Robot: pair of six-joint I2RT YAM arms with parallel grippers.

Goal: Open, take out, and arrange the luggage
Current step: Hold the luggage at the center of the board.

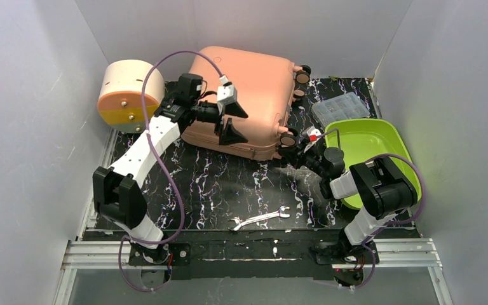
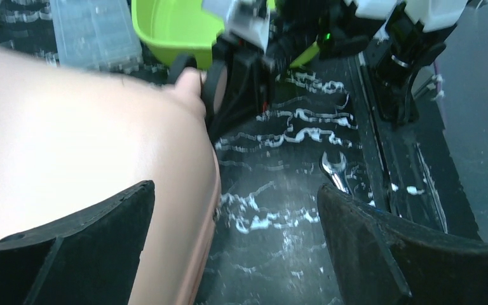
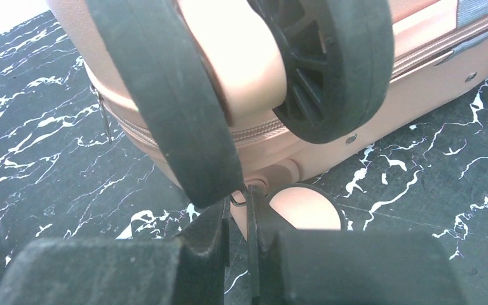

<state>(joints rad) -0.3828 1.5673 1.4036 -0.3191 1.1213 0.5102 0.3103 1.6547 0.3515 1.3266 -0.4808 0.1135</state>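
luggage point(image 1: 254, 82) wheel corner, pinched by right gripper point(image 1: 290, 150)

**No readable text in any view.**
You will not find a word, brand, number or sign that can be read on the salmon-pink hard-shell suitcase point(image 1: 248, 101), the round cream-and-orange drum-shaped box point(image 1: 129, 95), the lime-green plastic tray point(image 1: 368, 143), the clear plastic compartment case point(image 1: 341, 109) or the silver metal wrench point(image 1: 260, 218). The small red-and-white patch point(image 1: 314, 135) at the wrist of the right arm point(image 1: 372, 190) is too small to make out.
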